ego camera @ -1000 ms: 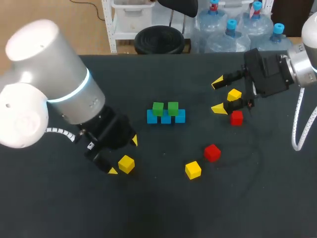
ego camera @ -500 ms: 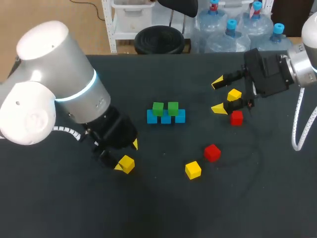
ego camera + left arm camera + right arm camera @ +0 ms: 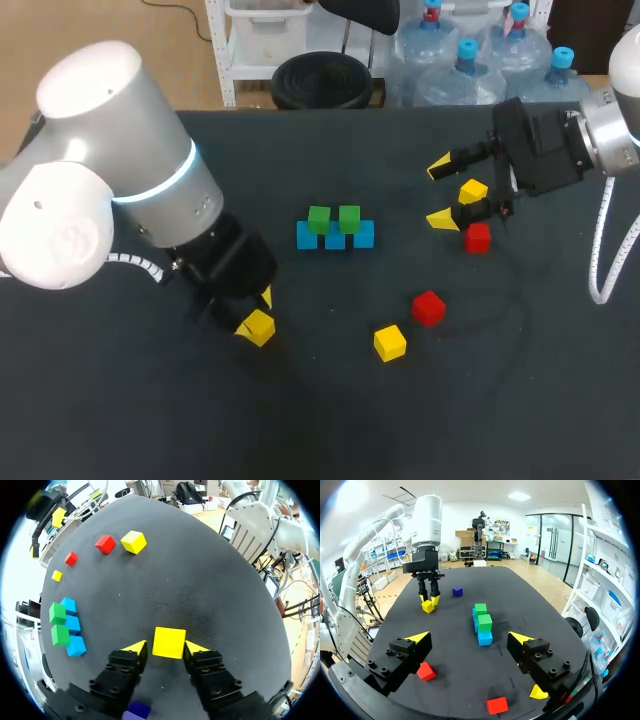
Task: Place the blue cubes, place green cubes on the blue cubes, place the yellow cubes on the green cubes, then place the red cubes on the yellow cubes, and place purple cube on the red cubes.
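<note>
Three blue cubes [image 3: 335, 237] lie in a row mid-table with two green cubes [image 3: 319, 218] on top. My left gripper [image 3: 166, 647] is down at the table with a yellow cube [image 3: 169, 642] between its fingers; the jaws stand open, close on both sides, with a thin gap at one. A purple cube [image 3: 136, 710] lies just behind that gripper. My right gripper [image 3: 440, 193] hangs open at the far right, beside a yellow cube [image 3: 473, 190] and a red cube [image 3: 478, 238]. Another red cube [image 3: 428, 307] and yellow cube [image 3: 390, 343] lie at front centre.
The black table [image 3: 330, 420] runs bare along its front. My left arm's big white body [image 3: 110, 180] covers the table's left part in the head view and hides the purple cube there.
My left gripper has come down over the yellow cube and its fingers have narrowed around it. The right arm and the other cubes have stayed where they were.
</note>
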Controlling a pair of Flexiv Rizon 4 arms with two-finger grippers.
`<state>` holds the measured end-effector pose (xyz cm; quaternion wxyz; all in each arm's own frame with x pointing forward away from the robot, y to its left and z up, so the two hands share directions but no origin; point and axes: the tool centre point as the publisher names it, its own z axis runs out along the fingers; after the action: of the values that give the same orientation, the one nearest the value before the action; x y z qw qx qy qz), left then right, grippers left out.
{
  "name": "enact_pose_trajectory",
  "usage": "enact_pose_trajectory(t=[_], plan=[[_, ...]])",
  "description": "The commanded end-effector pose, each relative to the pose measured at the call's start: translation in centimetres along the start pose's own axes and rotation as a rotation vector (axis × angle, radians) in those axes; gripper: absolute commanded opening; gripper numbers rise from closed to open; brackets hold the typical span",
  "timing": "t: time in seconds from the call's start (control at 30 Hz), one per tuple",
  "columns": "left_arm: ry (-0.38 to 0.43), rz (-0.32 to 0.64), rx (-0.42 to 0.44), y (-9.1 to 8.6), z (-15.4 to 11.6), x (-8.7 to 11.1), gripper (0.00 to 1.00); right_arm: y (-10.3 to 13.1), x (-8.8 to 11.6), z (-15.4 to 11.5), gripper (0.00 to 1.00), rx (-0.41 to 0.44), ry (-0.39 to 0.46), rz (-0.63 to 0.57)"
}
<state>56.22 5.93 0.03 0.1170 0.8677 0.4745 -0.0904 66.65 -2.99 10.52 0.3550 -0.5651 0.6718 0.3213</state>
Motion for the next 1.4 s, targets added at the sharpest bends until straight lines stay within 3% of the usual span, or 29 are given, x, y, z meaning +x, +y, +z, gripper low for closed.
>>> enact_pose_trajectory(t=[0.03,0.17,0.4,0.63,0.93,1.1,1.4], plan=[[0.0,-0.001,-0.001,0.0,0.0,-0.1,0.27,0.0,0.0,0.1,1.0,0.0,-0.002,-0.001],[0.0,-0.002,-0.005,0.0,0.0,-0.2,0.0,0.0,0.0,0.1,1.0,0.0,-0.002,-0.001],[0.006,-0.009,-0.013,0.2,0.0,-0.2,0.0,0.0,0.0,0.1,1.0,0.0,-0.002,-0.001],[0.019,-0.045,-0.057,1.5,-0.5,-0.2,0.0,0.0,0.0,0.1,1.0,0.0,-0.002,-0.001],[0.019,-0.154,-0.123,4.2,0.0,-0.3,0.0,0.0,0.0,0.1,1.0,0.0,-0.002,-0.001],[0.061,-0.239,-0.123,5.4,1.0,-0.3,0.0,0.0,0.0,0.1,1.0,0.0,-0.002,-0.001],[0.109,-0.343,-0.137,6.3,1.0,0.7,0.0,0.0,0.0,0.1,1.0,0.0,-0.002,-0.001]])
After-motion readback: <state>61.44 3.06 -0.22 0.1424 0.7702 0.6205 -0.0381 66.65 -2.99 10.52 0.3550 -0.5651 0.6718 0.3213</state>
